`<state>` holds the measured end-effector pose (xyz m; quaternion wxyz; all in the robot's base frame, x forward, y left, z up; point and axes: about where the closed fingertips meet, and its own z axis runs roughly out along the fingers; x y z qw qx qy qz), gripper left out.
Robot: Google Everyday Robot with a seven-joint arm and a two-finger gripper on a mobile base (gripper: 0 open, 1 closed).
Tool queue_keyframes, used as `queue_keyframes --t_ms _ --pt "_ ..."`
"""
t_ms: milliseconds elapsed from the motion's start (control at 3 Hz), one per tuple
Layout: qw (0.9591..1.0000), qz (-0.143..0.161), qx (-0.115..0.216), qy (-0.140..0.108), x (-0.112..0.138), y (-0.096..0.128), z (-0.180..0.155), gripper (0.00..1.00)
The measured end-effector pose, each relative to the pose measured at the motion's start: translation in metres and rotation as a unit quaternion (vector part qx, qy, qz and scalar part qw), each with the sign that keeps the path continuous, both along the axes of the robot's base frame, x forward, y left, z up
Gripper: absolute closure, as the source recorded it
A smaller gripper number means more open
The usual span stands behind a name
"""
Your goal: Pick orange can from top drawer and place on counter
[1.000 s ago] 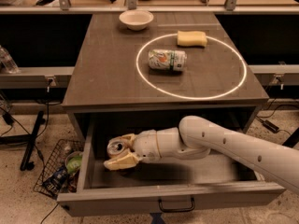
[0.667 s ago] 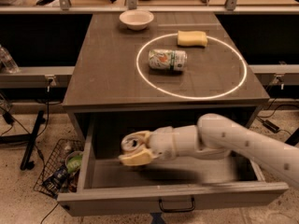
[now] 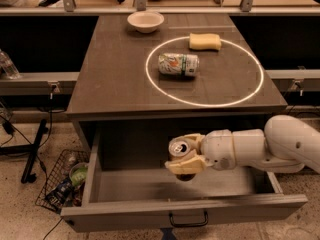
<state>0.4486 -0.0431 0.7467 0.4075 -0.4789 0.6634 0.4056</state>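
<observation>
The top drawer [image 3: 180,211] stands pulled open below the counter [image 3: 115,79], its black handle at the front. My gripper [image 3: 185,155] hangs over the middle of the drawer, shut on the orange can [image 3: 179,148]. Only the can's silver top with its pull tab and a dark strip below the fingers show; the label is hidden. The white arm reaches in from the right. The counter's glowing white circle [image 3: 150,79] holds a white-and-green can [image 3: 178,64] lying on its side.
A white bowl [image 3: 145,21] sits at the counter's back. A yellow sponge [image 3: 204,41] lies on the circle's far edge. A wire basket [image 3: 62,184] with litter stands on the floor left of the drawer. A black stand leg [image 3: 34,151] is further left.
The gripper has carried the can to the right, from the drawer's left part to its middle, and slightly upward. The things on the counter have not moved.
</observation>
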Motion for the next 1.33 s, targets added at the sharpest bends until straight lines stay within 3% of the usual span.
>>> queue_keyframes --t_ms 333,667,1333 --pt "0.9978 -0.027 -0.012 -0.060 0.015 -0.044 0.058 1.00" --pt "0.9980 -0.026 -0.013 -0.057 0.013 -0.042 0.055 1.00" --pt "0.9929 -0.027 -0.028 -0.112 0.059 -0.039 0.128 1.00"
